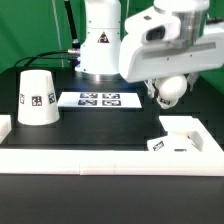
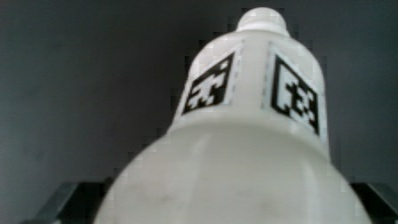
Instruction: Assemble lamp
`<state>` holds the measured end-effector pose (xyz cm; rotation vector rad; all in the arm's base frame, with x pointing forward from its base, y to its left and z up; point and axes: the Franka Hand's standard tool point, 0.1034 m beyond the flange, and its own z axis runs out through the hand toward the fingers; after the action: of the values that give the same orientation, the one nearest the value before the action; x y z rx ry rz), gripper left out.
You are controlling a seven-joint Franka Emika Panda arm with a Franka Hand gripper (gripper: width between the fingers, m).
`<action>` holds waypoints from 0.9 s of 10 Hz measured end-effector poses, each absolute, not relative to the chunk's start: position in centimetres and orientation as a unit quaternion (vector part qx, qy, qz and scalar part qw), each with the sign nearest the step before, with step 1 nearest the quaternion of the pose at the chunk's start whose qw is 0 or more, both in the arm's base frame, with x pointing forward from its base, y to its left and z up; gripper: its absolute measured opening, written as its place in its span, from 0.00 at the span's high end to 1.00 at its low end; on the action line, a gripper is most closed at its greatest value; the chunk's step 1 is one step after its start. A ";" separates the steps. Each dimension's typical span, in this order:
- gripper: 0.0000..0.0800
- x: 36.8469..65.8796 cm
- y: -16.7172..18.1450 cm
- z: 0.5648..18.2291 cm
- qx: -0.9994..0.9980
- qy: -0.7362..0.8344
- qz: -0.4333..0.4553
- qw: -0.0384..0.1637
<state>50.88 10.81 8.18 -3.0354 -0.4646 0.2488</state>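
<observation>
The white round-headed bulb [image 1: 170,89] hangs in my gripper [image 1: 166,84] above the black table, at the exterior view's right. In the wrist view the bulb [image 2: 240,120] fills the frame, its tagged neck pointing away, with dark fingers [image 2: 68,200] pressed on both sides of its wide head. The flat square base [image 1: 180,135] with a tag lies on the table below and in front of the bulb. The tapered shade [image 1: 37,97] stands wide end down at the exterior view's left, tags on its side.
The marker board [image 1: 98,99] lies flat on the table between the shade and the bulb. A white raised border [image 1: 90,157] runs along the table's front edge and left corner. The robot's white body [image 1: 100,40] stands behind.
</observation>
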 end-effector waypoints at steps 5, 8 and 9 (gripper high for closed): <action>0.28 52.7 10.2 8.9 -0.985 -0.150 -0.080 0.024; 0.28 52.7 9.6 7.8 -0.974 -0.203 -0.098 0.016; 0.28 53.6 9.5 8.8 -0.971 -0.214 -0.108 0.014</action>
<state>53.61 9.52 8.84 -3.0238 -0.6653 -0.3368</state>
